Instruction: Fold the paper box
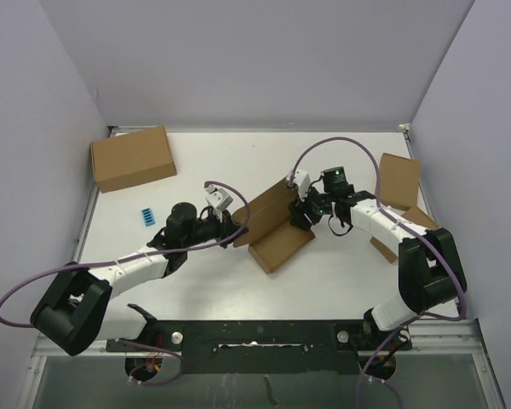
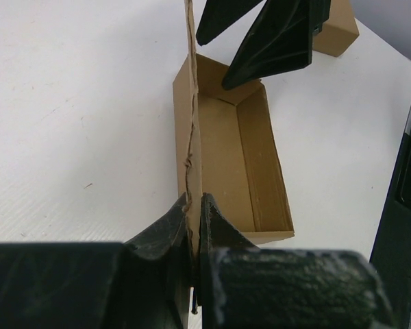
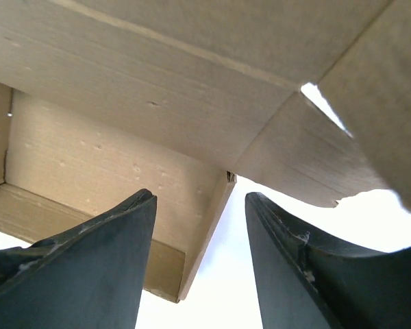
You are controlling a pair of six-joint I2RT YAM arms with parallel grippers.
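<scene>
The paper box (image 1: pixel 280 244) is found half-folded near the middle of the worktop (image 1: pixel 238 162), slightly toward the right edge. It is seen as an open oblong tray with low walls, and a tall flap (image 1: pixel 262 210) is raised along its far-left long side.

In the left wrist view this flap (image 2: pixel 190 103) is seen edge-on, and its near end is pinched between the pressed-together fingers (image 2: pixel 161 236) of the left gripper (image 1: pixel 235 226). The tray's bare brown inside (image 2: pixel 222 147) is shown just to the right of the flap.

The right gripper (image 1: pixel 301 213) is held at the far-right end of the box, over the tray's short wall. Its fingers (image 3: pixel 99 257) are spread apart, and nothing is clamped between them. A corner of the box (image 3: pixel 157 89) and a folded end tab are seen just beyond the fingertips. Whether the fingers touch the cardboard cannot be told.

A closed brown carton (image 1: pixel 132 158) is set at the far-left corner of the worktop. A small blue object (image 1: pixel 146 216) is placed near the left edge, well apart from the box. Two brown boxes (image 1: pixel 399 181) are found against the right edge, partly hidden behind the right arm.
</scene>
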